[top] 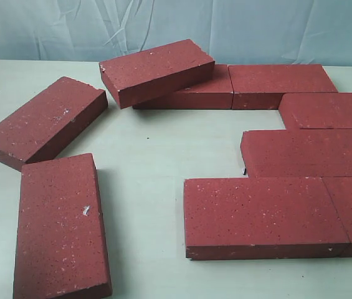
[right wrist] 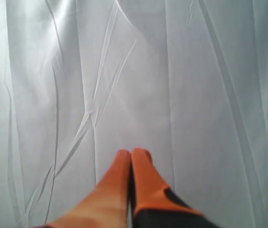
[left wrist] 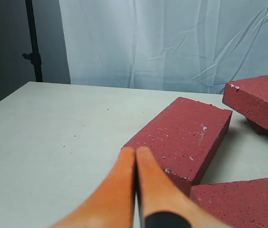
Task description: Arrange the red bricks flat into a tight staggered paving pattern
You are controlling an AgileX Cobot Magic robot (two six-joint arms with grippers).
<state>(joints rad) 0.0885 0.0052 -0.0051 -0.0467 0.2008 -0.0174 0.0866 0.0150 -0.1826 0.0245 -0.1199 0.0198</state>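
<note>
Several red bricks lie on the pale table [top: 144, 162]. On the right, flat ones such as the front brick [top: 263, 215] and the one behind it [top: 306, 152] sit close together. A tilted brick [top: 157, 71] leans on the back row [top: 281, 86]. Two loose bricks lie on the left, one at an angle [top: 45, 121] and one at the front [top: 60, 227]. Neither gripper shows in the exterior view. My left gripper [left wrist: 134, 151] is shut and empty, its tips well above the table. My right gripper [right wrist: 133, 153] is shut, facing only curtain.
A creased white curtain [top: 238, 28] hangs behind the table's back edge. A black stand pole [left wrist: 32, 40] rises beyond the table's far corner in the left wrist view. Bare tabletop shows between the left bricks and the right group.
</note>
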